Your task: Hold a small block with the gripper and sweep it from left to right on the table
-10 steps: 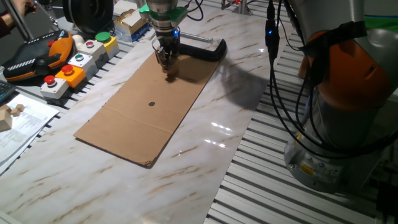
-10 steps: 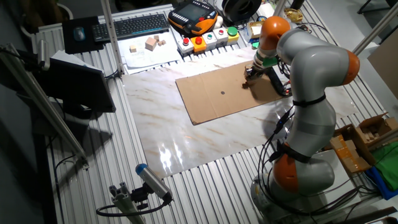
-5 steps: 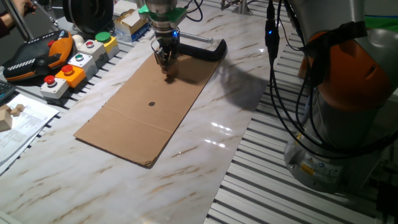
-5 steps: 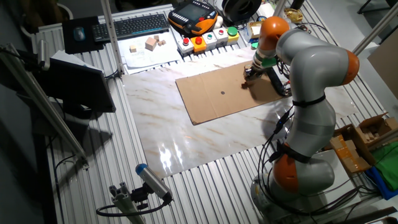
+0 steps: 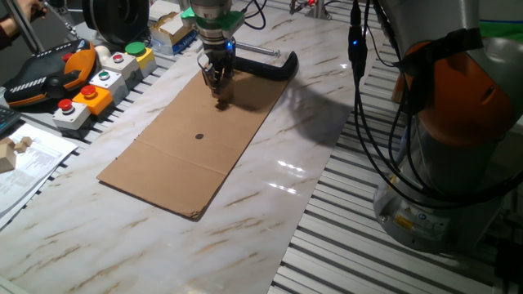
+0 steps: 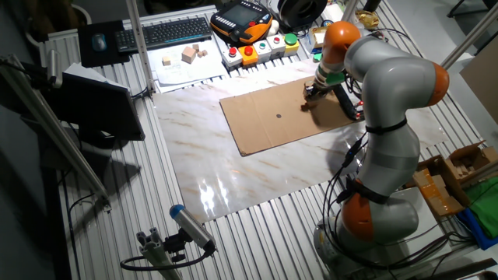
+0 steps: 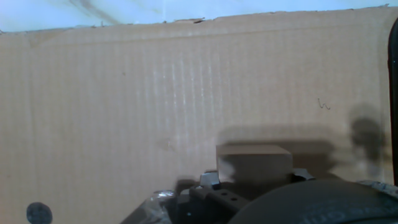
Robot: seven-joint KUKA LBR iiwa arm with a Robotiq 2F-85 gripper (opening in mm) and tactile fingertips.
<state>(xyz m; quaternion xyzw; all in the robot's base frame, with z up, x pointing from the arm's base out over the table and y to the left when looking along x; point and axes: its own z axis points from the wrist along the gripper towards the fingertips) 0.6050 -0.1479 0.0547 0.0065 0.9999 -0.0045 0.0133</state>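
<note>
My black gripper (image 5: 218, 83) stands upright over the far end of the brown cardboard sheet (image 5: 180, 155), which lies on the white marble table (image 5: 261, 220). Its fingers are shut on the small block (image 7: 254, 162), a tan wooden cube resting on or just above the cardboard. In the fixed views the block is mostly hidden between the fingers. In the other fixed view the gripper (image 6: 309, 99) is at the cardboard's right end, under the orange-brown arm segment (image 6: 342, 36).
A black clamp handle (image 5: 274, 65) lies just behind the gripper. Button boxes (image 5: 91, 91) and an orange teach pendant (image 5: 49, 69) line the table's left edge. Loose wooden pieces (image 6: 187, 54) sit on paper near a keyboard (image 6: 175, 31). A dark dot (image 5: 199, 136) marks the cardboard.
The gripper with the block has crept very slightly along the cardboard's far end; nothing else differs.
</note>
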